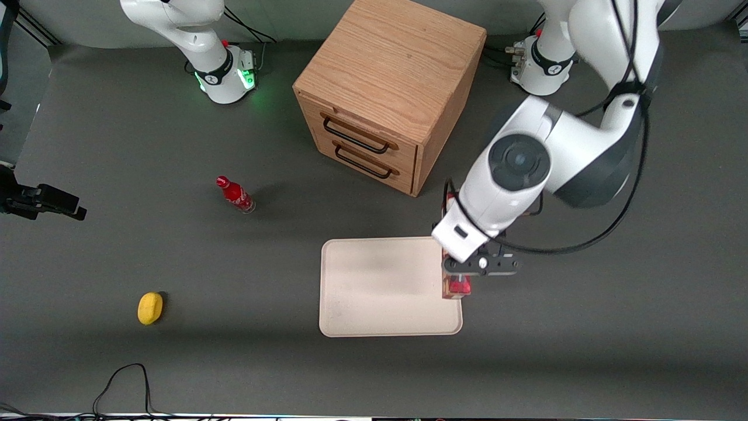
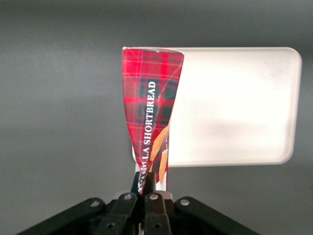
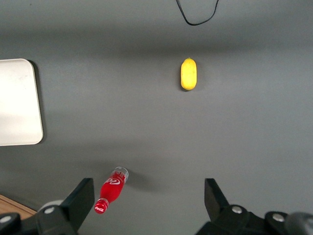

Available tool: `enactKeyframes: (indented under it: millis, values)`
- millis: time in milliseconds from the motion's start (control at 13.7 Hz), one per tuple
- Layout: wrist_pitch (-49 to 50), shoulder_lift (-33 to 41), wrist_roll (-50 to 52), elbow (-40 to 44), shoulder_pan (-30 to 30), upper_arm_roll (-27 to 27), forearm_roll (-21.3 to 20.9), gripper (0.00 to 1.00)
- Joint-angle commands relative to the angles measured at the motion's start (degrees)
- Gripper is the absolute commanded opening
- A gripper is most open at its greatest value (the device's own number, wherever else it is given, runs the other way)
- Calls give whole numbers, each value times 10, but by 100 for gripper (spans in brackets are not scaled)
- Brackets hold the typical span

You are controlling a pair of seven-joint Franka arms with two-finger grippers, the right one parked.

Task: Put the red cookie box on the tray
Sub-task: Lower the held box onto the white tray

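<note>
Wooden two-drawer cabinet stands on the dark table. Small red bottle lies nearer the camera; yellow lemon-like object nearer still, toward the parked arm's end.

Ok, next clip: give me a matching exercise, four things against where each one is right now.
Things:
1. red cookie box
2. tray
3. small red bottle
4. yellow object

Places:
A. lying nearest the front camera, toward the parked arm's end
B. flat on the table, in front of the wooden drawer cabinet
C. clamped in the left claw at the tray's edge
D. between cabinet and yellow object

Pairs: 1-C, 2-B, 3-D, 4-A
</note>
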State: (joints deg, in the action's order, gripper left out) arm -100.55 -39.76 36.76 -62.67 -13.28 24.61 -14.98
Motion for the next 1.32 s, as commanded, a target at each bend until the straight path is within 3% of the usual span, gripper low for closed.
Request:
enactKeyframes:
  millis: [0,659,1098,1171,1244]
  values:
    - [-64,-35,23,-26,-9,-4,-43,0]
    - [-197,-110,73,-56,-58,-91,-64,0]
    - [-196,-108,74,-55,-60,-94,-64,0]
    - [-196,-108,74,-55,-59,-94,-64,12]
    - [-195,-109,73,-56,-59,-95,-65,51]
